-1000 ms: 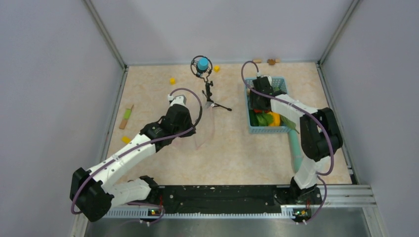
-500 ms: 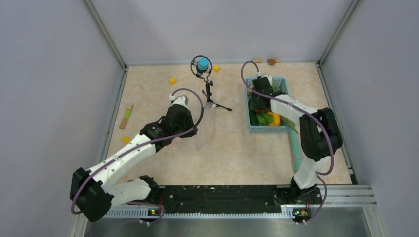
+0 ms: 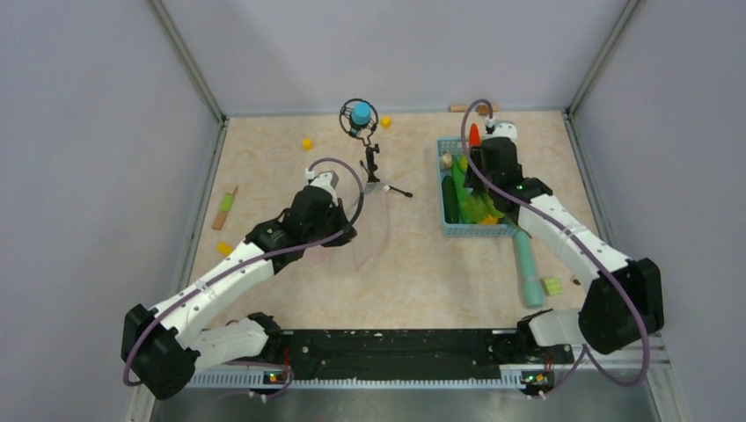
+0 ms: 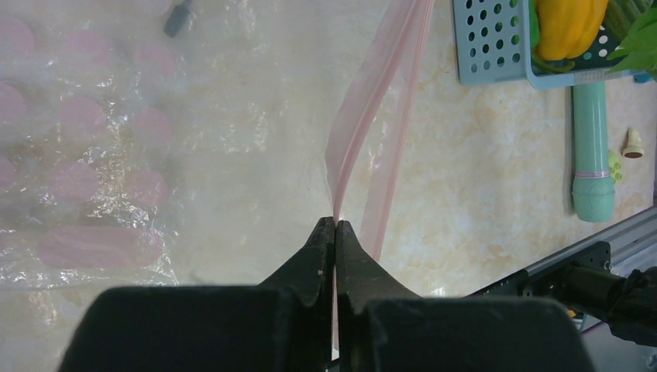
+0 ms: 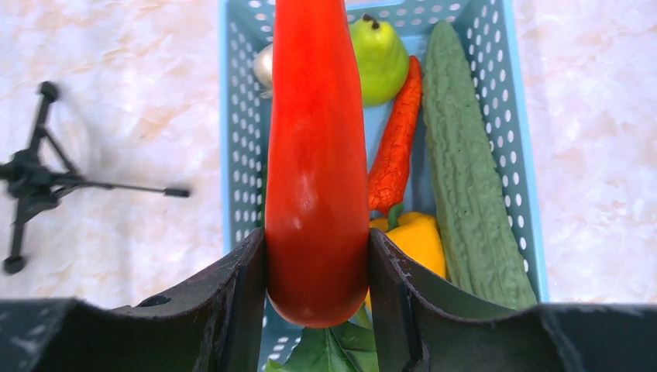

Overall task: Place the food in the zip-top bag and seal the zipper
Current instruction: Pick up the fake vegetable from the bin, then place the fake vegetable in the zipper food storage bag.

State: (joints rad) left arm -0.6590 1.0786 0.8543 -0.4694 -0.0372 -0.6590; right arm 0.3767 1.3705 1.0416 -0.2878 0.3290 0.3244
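Observation:
My left gripper is shut on the pale pink zipper of the clear zip-top bag, holding the mouth edge up mid-table; one pink lip hangs free beside it. My right gripper is shut on a long red carrot and holds it above the light blue basket; in the top view the carrot sticks up over the basket's far end. In the basket lie a green pear, an orange carrot, a yellow pepper, a bumpy green cucumber and a beige mushroom.
A small black tripod with a teal-topped device stands just behind the bag. A long pale teal cylinder lies right of the basket's near end. Yellow cubes and a small wooden stick piece lie at the back left.
My right gripper has lifted out of the basket with the red carrot and moved toward the far right end of it. My left arm has held the bag nearly still.

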